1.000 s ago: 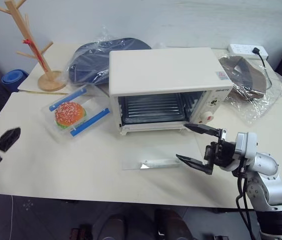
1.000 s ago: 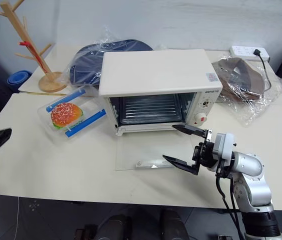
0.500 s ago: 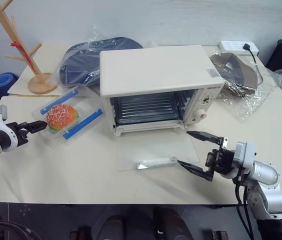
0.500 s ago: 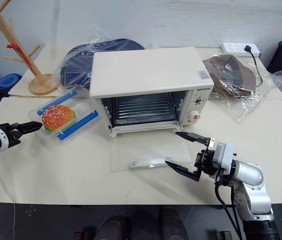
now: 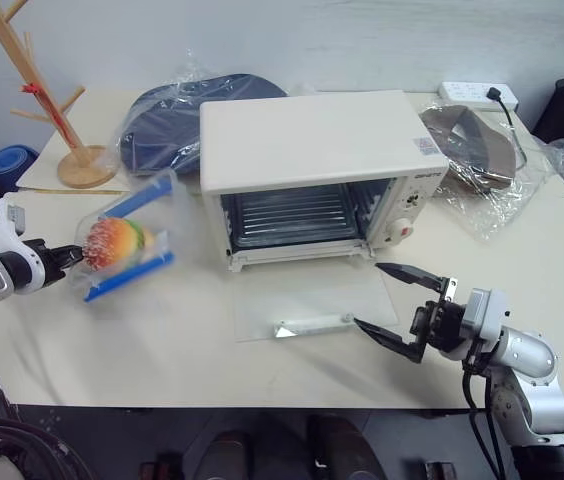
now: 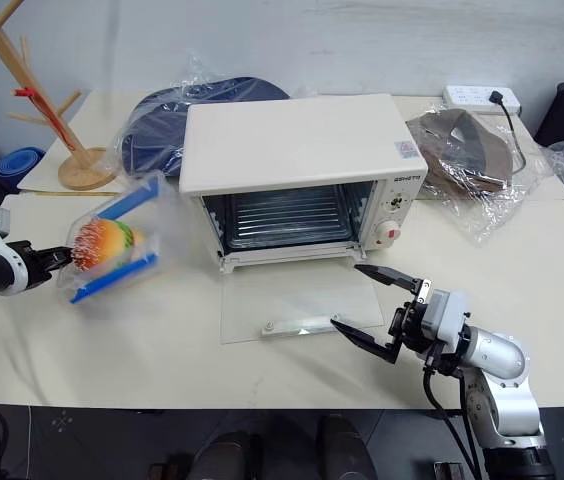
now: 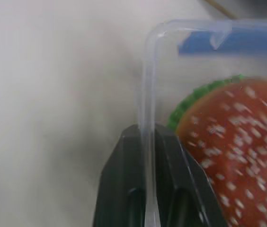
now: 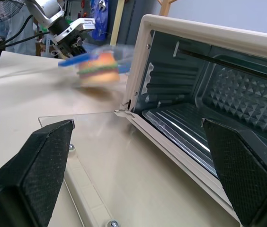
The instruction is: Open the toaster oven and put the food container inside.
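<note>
Food container (image 5: 122, 245), clear, blue-clipped, burger inside, tilts pinched by left gripper (image 5: 70, 255).

Wooden mug tree (image 5: 47, 95) at worktop (image 5: 162, 330) back corner; plastic-wrapped dark round item (image 5: 167, 115) beside it; wrapped brown item (image 5: 477, 150) and power strip (image 5: 477, 93) opposite.

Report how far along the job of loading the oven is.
Done: the toaster oven is open, its glass door lying flat on the table. In hand: the left gripper is shut on the rim of the food container, which is tilted up off the table. The right gripper waits open beside the door. Left: carry the container into the oven cavity and release it.
</note>
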You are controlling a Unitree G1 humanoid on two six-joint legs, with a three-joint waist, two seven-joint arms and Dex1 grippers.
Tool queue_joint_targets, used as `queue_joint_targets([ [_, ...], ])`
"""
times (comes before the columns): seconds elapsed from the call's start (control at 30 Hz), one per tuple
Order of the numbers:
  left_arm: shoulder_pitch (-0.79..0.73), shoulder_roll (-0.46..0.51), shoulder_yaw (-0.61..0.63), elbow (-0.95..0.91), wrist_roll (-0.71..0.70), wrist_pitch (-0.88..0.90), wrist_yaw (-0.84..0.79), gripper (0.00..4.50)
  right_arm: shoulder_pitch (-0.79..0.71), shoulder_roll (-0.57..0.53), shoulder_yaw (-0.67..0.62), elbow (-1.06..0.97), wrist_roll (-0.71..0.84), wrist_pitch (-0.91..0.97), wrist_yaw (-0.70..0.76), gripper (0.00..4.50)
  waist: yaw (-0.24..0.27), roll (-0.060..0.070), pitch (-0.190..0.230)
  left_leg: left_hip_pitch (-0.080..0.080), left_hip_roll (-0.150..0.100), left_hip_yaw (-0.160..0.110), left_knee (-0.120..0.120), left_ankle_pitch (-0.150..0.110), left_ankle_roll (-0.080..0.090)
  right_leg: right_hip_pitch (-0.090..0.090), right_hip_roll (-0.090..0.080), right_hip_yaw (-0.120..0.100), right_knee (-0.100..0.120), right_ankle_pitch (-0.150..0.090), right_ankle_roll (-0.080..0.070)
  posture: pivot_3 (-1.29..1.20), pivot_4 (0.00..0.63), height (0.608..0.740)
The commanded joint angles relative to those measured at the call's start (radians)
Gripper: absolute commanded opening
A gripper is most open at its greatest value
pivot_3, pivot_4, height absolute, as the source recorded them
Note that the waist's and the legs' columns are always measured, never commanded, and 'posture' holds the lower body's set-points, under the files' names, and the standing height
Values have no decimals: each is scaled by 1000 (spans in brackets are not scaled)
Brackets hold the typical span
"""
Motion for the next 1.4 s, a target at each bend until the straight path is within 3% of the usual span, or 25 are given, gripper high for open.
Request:
queue_joint_targets([
  [0.03, 10, 70, 18, -47, 35, 15, -47, 8, -4, 2, -6, -8, -1, -22, -5, 4500, -3, 0, 0, 0, 0, 0, 0, 0, 0, 0, 0, 0, 0, 0, 0, 0, 150, 740],
  [0.33, 227, 266, 105, -365, -6, 189, -239, 8, -16, -13, -7, 28, 4, -15, 18, 4500, -1, -1, 0, -1, 1, 1, -1, -1, 0, -2, -1, 1, -1, 0, 0, 0, 150, 740],
  [0.5, 332, 270, 172, -616, -170, 315, -240, 8, -19, -41, -28, 55, 11, -3, 34, 4500, 7, -1, 0, -1, 0, -1, -1, -3, 7, 0, -3, 0, -1, 0, 0, 0, 150, 740],
  [0.63, 370, 214, 195, -759, -325, 315, -98, 8, -14, -59, -46, 72, 5, 1, 18, 4500, 3, -1, 1, -1, 0, -1, -2, -3, 6, 0, -4, 0, -2, 0, 0, 0, 150, 740],
  [0.9, 217, -86, 100, -829, -621, 315, 329, 8, 22, -56, -57, 64, 0, -13, 10, 4500, 4, -1, 1, 0, -1, -1, 0, -2, 6, 1, -3, 0, 0, 0, 0, 0, 150, 740],
  [1.13, 73, -180, -91, -746, -751, 244, 553, 8, 89, -39, -73, 32, -9, -39, -28, 4500, 11, -1, 1, -1, -1, -1, 2, 0, 1, 1, -1, 0, 1, 0, 1, 0, 150, 740],
  [1.33, 3, -246, -232, -697, -791, 189, 641, 8, 139, -26, -86, 2, -24, -64, -70, 4500, 60, -2, 1, -1, -3, -3, 10, 0, 1, 4, -1, 0, 2, 1, 2, 0, 150, 740],
  [1.4, -9, -265, -258, -685, -780, 176, 646, 675, 155, -28, -91, -10, -28, -67, -83, 4500, 75, -2, 1, -2, -4, -3, 11, 0, 2, 5, -2, 0, 1, 2, 3, 0, 150, 740],
])
